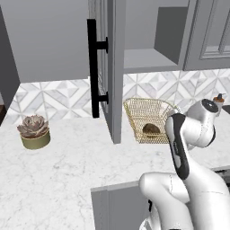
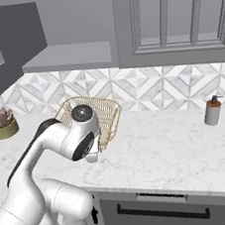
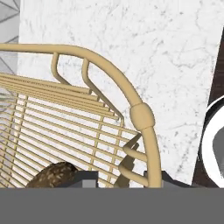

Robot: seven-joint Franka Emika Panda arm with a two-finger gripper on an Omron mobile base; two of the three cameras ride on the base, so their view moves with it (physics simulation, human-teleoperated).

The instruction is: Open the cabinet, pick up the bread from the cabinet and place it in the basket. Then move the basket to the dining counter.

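Gripper: down at the basket's near rim (image 3: pixel 142 117), one fingertip (image 3: pixel 85 178) inside the rim and one outside; clamped or not, I cannot tell.
Basket (image 1: pixel 148 117): sitting on the marble worktop (image 1: pixel 67 166).
Bread (image 1: pixel 152 129): the dark roll lies inside the basket.
Succulent (image 1: pixel 33 130): potted, off to the left.
Soap dispenser (image 2: pixel 213 110): standing on the right.
Cabinet (image 1: pixel 110 63): door swung wide open, shelf bare.

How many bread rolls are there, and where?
1: a small dark brown roll lying inside the gold wire basket on the marble worktop. The open cabinet's shelf looks bare, though parts of it are hidden.
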